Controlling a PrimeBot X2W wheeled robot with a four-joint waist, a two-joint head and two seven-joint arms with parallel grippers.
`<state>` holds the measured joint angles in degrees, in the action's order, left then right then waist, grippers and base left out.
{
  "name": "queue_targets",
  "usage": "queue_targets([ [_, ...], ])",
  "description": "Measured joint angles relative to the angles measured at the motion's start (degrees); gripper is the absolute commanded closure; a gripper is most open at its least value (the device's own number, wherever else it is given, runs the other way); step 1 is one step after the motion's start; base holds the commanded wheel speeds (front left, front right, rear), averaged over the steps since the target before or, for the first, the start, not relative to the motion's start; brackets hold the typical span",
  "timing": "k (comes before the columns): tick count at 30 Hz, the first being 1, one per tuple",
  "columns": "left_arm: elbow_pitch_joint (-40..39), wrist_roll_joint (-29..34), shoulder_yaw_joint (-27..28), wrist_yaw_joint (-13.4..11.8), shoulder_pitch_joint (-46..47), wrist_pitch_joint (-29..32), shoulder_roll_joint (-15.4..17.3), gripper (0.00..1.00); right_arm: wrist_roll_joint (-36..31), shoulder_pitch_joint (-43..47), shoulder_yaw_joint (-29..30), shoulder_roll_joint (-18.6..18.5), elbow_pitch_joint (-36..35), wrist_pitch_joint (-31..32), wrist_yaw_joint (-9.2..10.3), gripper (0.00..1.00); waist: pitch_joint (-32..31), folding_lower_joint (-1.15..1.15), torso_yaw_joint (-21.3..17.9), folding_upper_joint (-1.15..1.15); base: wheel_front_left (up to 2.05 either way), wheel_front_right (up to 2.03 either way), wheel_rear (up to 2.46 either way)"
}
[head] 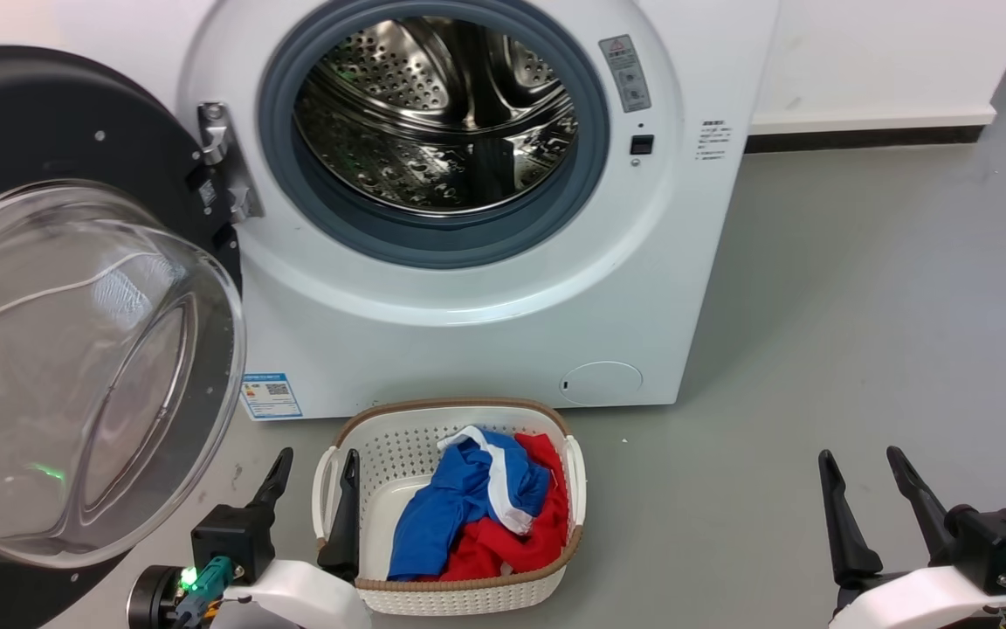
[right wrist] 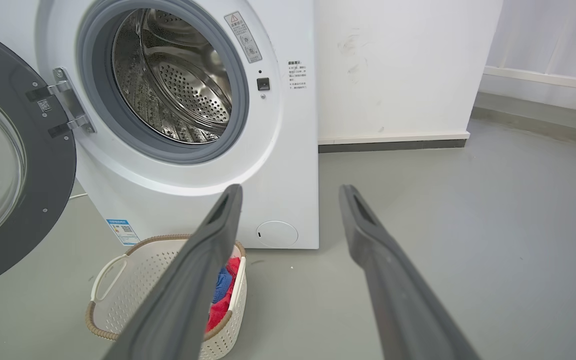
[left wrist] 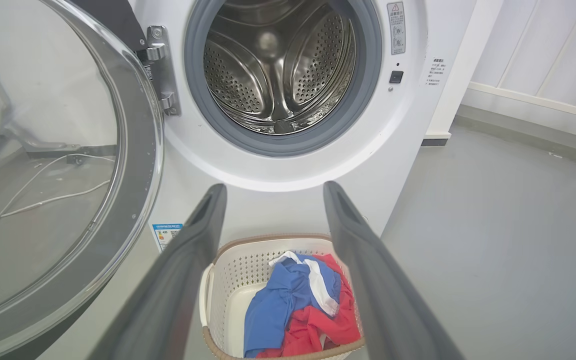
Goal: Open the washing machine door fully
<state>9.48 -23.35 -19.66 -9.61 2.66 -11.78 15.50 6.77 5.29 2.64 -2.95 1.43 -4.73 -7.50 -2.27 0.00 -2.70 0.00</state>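
Head view: the door (head: 75,349) stands swung out to the left of the machine (head: 468,297), hung on its hinge (head: 223,162), with its glass bowl bulging toward the camera.
Door and jaws: the door lies up and left of the left gripper (head: 318,459), near it but apart. It is well apart from the right gripper (head: 859,456) at the lower right.
Left jaws: spread apart, holding nothing, with the tips pointing toward the machine beside the basket's (head: 468,598) left rim.
Right jaws: spread apart, holding nothing, over bare floor (head: 861,306).
Drum (head: 437,114): uncovered, perforated steel, ringed by a grey gasket.
Basket: white, on the floor just in front of the machine and below the drum. It holds blue cloth (head: 451,507) and red cloth (head: 538,542) with a white strip.
Machine front: a blue label (head: 269,396) low on the left and a round flap (head: 601,383) low on the right.
Count: one door, one machine, one drum, one basket, and two grippers with two fingers each. I cannot tell how many pieces of cloth there are.
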Motion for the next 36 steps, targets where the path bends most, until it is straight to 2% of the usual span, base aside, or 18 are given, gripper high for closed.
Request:
queue_targets([
  [10,1.63,-0.36,0.55,-0.99,0.05,-0.88,-0.49,0.0,-0.43,-0.16,-0.35,0.0,-0.29,0.04,0.0,0.0,0.28,0.0,0.13,0.0,0.0,0.0,0.0],
  [31,1.87,-0.68,0.81,-1.47,0.04,-1.77,-0.08,0.0,-0.71,-0.35,-0.76,0.0,-0.13,0.04,0.0,0.0,0.5,0.0,0.68,0.0,0.0,0.0,0.0],
  [32,2.01,-0.67,0.79,-1.47,-0.02,-1.75,-0.12,1.0,-0.71,-0.3,-0.77,-0.01,0.04,0.02,0.0,1.0,0.54,0.0,0.69,0.0,0.0,0.0,0.0],
  [36,3.81,-0.7,0.29,-1.46,-1.54,-1.47,-0.79,1.0,-0.68,0.92,-0.8,0.0,2.22,0.07,0.0,1.0,0.55,0.0,0.69,0.0,0.0,0.0,0.0],
])
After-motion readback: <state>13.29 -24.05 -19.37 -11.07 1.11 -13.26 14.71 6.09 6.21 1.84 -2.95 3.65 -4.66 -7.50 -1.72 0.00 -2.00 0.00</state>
